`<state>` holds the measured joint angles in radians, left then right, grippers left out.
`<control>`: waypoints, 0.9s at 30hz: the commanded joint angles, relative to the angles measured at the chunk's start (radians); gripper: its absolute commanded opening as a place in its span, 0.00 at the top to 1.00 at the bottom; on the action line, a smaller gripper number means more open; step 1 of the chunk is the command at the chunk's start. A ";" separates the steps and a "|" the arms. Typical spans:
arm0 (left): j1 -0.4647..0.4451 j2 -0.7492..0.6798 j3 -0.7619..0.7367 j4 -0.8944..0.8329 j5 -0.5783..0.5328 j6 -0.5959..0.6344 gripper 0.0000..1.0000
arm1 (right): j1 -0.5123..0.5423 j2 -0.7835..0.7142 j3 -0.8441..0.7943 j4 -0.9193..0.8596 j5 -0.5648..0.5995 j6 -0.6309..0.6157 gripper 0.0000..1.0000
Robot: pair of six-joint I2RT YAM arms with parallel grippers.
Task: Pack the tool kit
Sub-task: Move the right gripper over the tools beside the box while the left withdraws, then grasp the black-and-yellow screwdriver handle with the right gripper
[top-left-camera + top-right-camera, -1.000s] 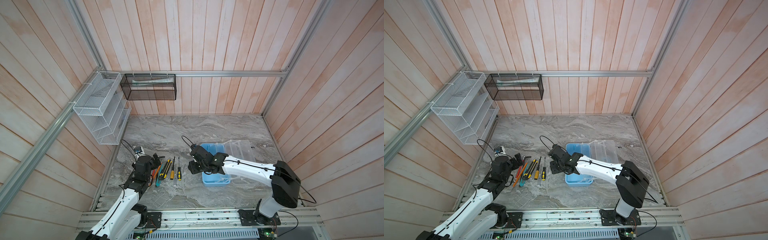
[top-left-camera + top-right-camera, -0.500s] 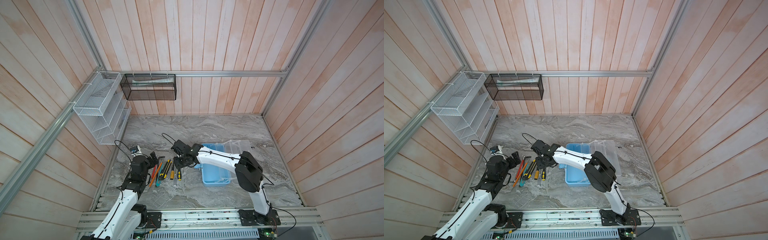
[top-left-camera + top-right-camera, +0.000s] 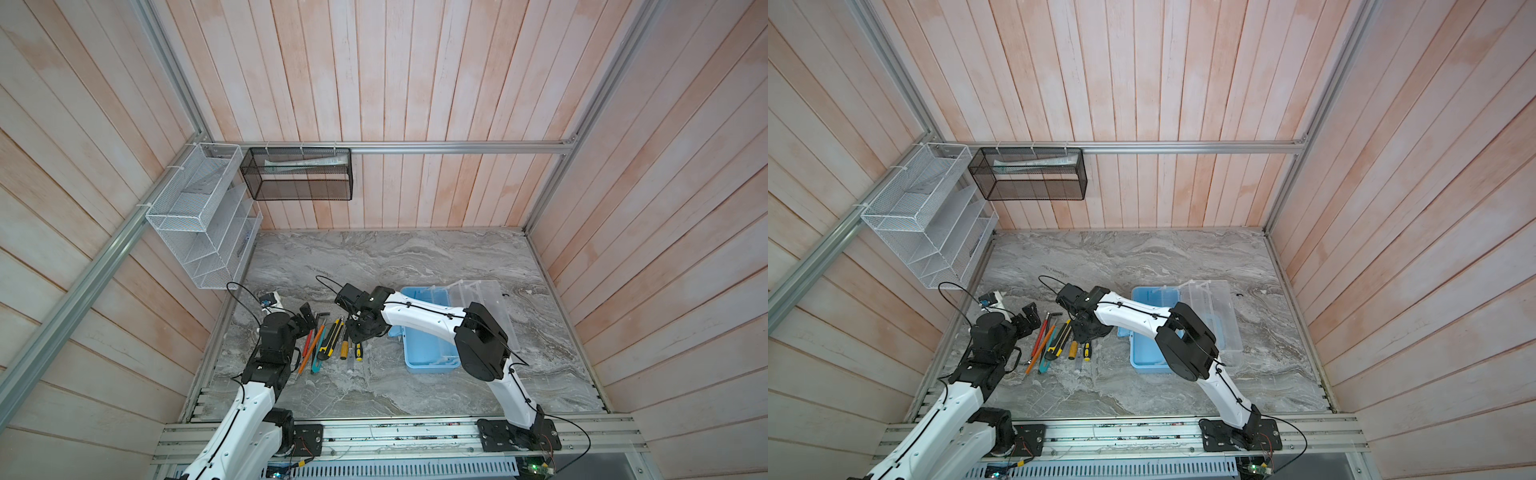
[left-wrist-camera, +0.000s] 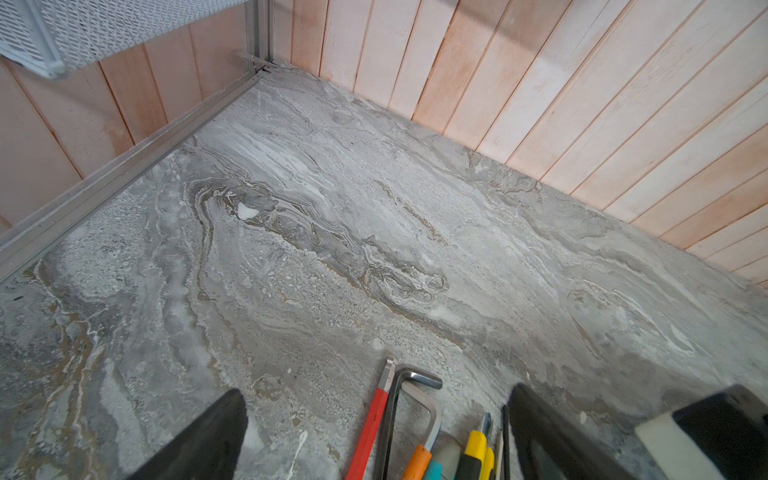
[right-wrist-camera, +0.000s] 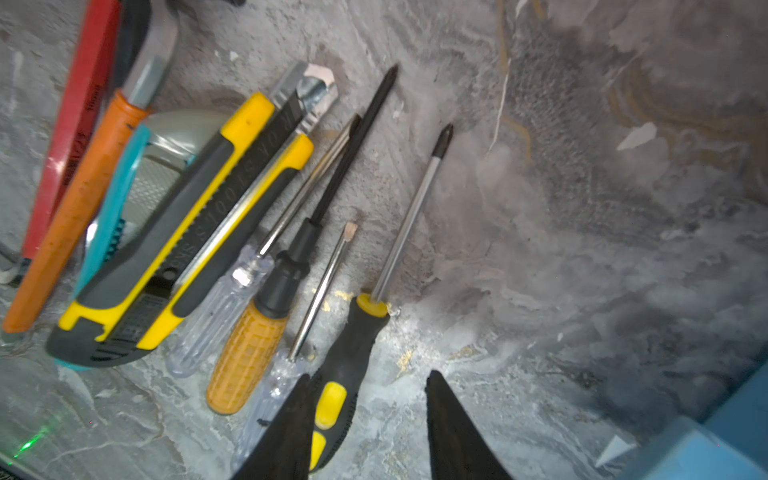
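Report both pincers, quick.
Left pincer: open, holding nothing.
Right pincer: open, poised at the black-yellow screwdriver, not gripping it.

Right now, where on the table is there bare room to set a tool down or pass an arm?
Free: the back of the table up to the rear wall, and the front strip before the rail. Crowded: the row of tools at left and the open case beside it, the right arm reaching over both.

Left arm (image 3: 249,409): elbow folded, low on the left side; left gripper (image 3: 305,318): angled downward, jaws spread wide, nothing between them; right arm (image 3: 419,318): stretched across the middle; right gripper (image 5: 370,419): pointing down, jaws partly apart, gripping nothing.
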<state>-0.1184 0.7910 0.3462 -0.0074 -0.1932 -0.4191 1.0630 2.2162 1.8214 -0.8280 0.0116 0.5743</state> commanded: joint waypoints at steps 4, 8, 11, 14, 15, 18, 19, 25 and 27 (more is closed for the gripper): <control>0.004 0.010 -0.006 0.012 0.011 0.006 0.00 | 0.033 0.015 0.000 -0.025 0.026 0.030 0.57; 0.004 0.004 -0.010 0.012 0.012 0.007 0.00 | 0.043 0.032 0.028 -0.023 0.033 0.041 0.57; 0.004 0.001 -0.010 0.011 0.012 0.008 0.00 | 0.047 0.048 0.042 -0.028 0.032 0.051 0.57; 0.004 0.003 -0.010 0.011 0.012 0.008 0.00 | 0.049 0.057 0.040 -0.039 0.039 0.058 0.57; 0.005 0.002 -0.010 0.012 0.011 0.008 0.00 | 0.049 0.057 0.036 -0.043 0.045 0.060 0.57; 0.005 0.001 -0.011 0.011 0.012 0.008 0.00 | 0.048 0.049 0.014 -0.043 0.060 0.067 0.58; 0.004 0.000 -0.011 0.011 0.012 0.007 0.00 | 0.046 0.044 0.009 -0.047 0.069 0.068 0.59; 0.004 -0.010 -0.015 0.010 0.007 0.005 0.00 | 0.042 0.001 -0.042 -0.055 0.128 0.059 0.66; 0.005 -0.009 -0.014 0.009 0.007 0.005 0.00 | 0.041 0.004 -0.043 -0.077 0.136 0.053 0.67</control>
<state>-0.1184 0.7921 0.3458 -0.0078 -0.1902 -0.4191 1.1084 2.2475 1.7954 -0.8482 0.0948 0.6281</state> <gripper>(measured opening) 0.996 0.335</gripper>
